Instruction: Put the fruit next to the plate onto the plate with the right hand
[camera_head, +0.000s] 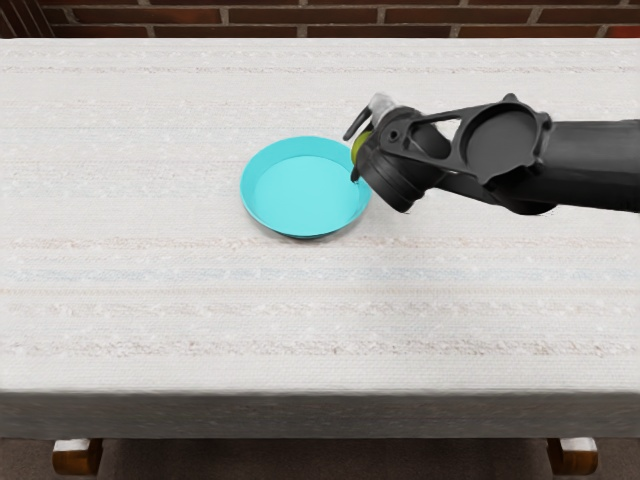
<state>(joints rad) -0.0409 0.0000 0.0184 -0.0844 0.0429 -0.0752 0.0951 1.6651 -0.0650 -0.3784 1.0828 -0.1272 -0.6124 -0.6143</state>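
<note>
a: fruit (357, 146), where is it sitting?

b: it is showing as a yellow-green sliver right at the right rim of the turquoise plate (300, 190), mostly hidden behind the right hand (392, 165). whether it is resting on the table (200, 320) or hanging just above it, i cannot tell.

a: and what is the hand doing?

b: it is wrapping narrowly around the fruit and holding it. one of its dark fingers (355, 125) is hooking over the top of the sliver, and another is curling under it, pointing toward the plate's edge.

a: is the fruit lying on the plate?

b: no, the blue inside of the plate is showing bare, and the fruit is sitting at the outer side of the rim.

a: where is the arm coming from?

b: the right arm (580, 165) is reaching in from the right edge, running nearly level across the pale woven tabletop, with the hand at its left end touching or nearly touching the plate's rim.

a: anything behind?

b: a brick wall (300, 15) is running along the top, past the table's far edge.
</note>
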